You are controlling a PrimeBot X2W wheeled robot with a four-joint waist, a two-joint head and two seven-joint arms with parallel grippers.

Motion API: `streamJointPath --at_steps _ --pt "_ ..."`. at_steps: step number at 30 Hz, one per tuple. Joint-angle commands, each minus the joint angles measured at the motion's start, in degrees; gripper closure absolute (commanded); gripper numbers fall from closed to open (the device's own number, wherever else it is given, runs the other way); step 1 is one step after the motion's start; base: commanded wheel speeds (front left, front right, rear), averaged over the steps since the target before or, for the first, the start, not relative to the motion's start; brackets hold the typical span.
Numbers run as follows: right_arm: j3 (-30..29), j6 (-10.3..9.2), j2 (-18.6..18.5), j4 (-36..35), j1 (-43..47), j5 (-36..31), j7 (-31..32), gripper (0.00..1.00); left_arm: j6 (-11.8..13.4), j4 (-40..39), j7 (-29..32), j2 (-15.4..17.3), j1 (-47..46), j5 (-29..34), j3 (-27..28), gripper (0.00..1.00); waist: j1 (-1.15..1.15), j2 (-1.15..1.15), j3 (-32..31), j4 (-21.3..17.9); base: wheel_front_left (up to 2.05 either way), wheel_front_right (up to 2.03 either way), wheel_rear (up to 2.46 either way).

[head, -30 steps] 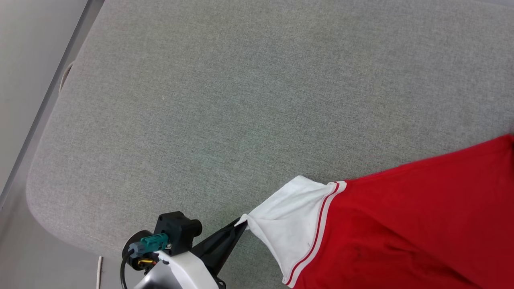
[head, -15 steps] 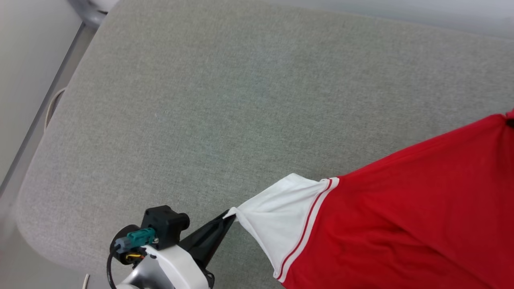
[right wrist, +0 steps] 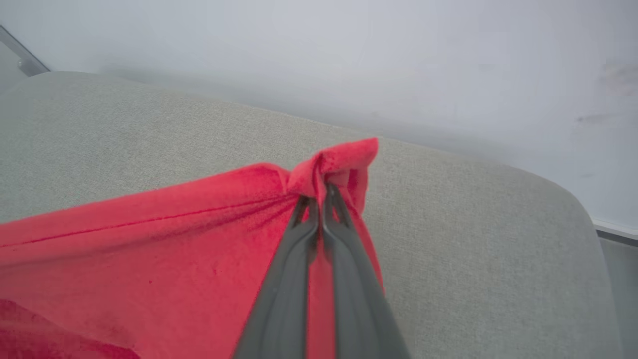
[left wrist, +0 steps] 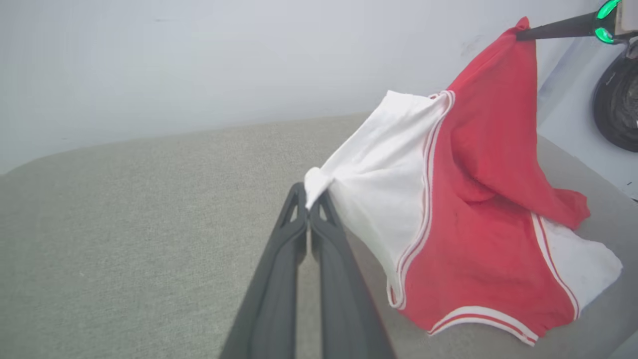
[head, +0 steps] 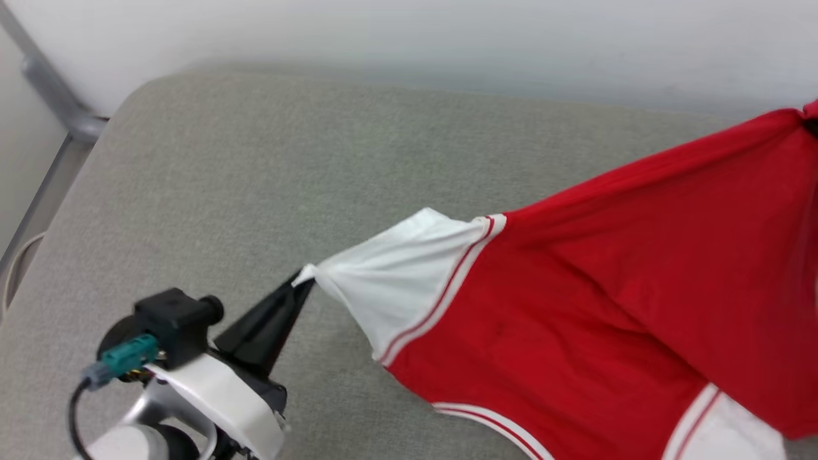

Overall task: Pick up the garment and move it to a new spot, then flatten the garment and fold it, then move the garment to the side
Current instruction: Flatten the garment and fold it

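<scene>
The garment (head: pixel 575 306) is a red shirt with white sleeves and red-white trim, stretched between both grippers above a grey cushion (head: pixel 223 191). My left gripper (head: pixel 303 281) is shut on the tip of a white sleeve (left wrist: pixel 379 184); in the left wrist view the left gripper (left wrist: pixel 310 199) pinches that corner. My right gripper (right wrist: pixel 321 192) is shut on a bunched red edge of the garment (right wrist: pixel 174 249), and it also shows in the left wrist view, where the right gripper (left wrist: pixel 521 36) holds the cloth high. The lower part, with the other white sleeve (left wrist: pixel 583 264), rests on the cushion.
A pale wall (head: pixel 383 38) runs along the cushion's far edge. A metal rail (head: pixel 57 108) and a cable (head: pixel 13 268) lie beyond the cushion's left edge. The cushion's rounded right corner (right wrist: pixel 573 209) drops to the floor. A black wheel (left wrist: pixel 618 109) stands at the right.
The head camera has tilted up, bringing the wall into view. My right gripper has shut on the red edge and raised it. The left gripper kept hold of the sleeve.
</scene>
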Motion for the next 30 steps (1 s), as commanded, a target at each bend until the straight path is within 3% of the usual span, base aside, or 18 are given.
streamJointPath --at_steps 1,14,30 --pt "0.04 -0.08 -0.48 -0.57 -0.45 0.30 -0.65 1.00 0.48 -0.73 -0.58 0.52 -0.57 0.04 0.85 1.00 0.00 0.00 -2.07 -2.13 0.00 0.00 0.00" --pt "-2.77 -0.09 0.10 -10.72 -1.03 3.37 -3.32 1.00 3.43 -8.08 -1.17 6.55 -7.70 1.22 11.21 1.00 0.00 0.00 -5.90 -7.64 0.00 0.00 0.00" --pt "-8.02 -0.09 3.03 -20.96 -2.63 2.81 -3.28 1.00 4.76 -9.13 0.19 9.64 -23.62 5.30 17.97 1.00 0.00 0.00 -4.85 -11.70 0.00 0.00 0.00"
